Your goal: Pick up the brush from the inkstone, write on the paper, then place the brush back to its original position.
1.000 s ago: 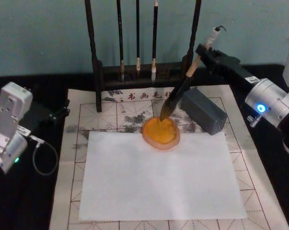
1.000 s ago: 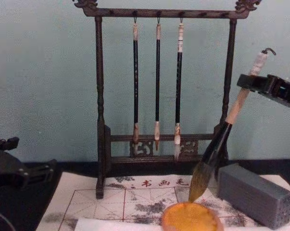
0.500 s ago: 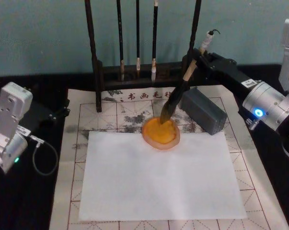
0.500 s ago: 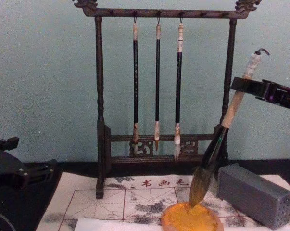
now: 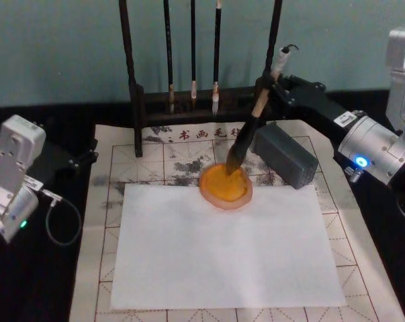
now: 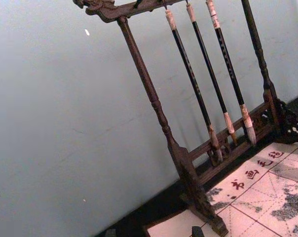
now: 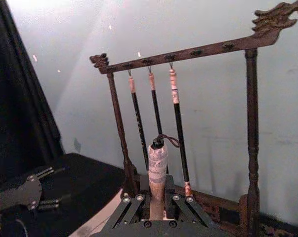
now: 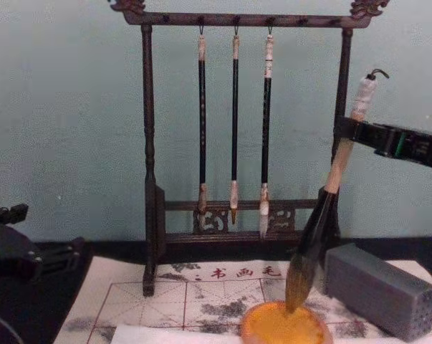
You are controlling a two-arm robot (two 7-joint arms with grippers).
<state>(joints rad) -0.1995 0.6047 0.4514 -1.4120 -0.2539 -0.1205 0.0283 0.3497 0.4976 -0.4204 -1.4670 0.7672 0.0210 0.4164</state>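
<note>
Both fingers (image 5: 275, 84) of the right gripper (image 5: 264, 86) were clamped on the brush (image 5: 246, 134) handle; below them the tuft was dipped in the inkstone (image 5: 214, 189); the left gripper (image 5: 81, 157) was parked well apart.

A black table (image 5: 48, 288) is covered at its middle by a pale gridded mat (image 5: 101, 261), which is printed with red lines, ink blots and a row of characters. A dark wooden brush rack (image 5: 189, 100) is set along the mat's far edge, with one foot resting on the mat. A white paper (image 5: 222, 248) is laid over the mat's middle and near part. A small orange inkstone (image 5: 219, 188) is placed on the mat's far half, overlapping the sheet's far edge. A grey block (image 5: 286, 155) is laid toward the mat's far right corner.
</note>
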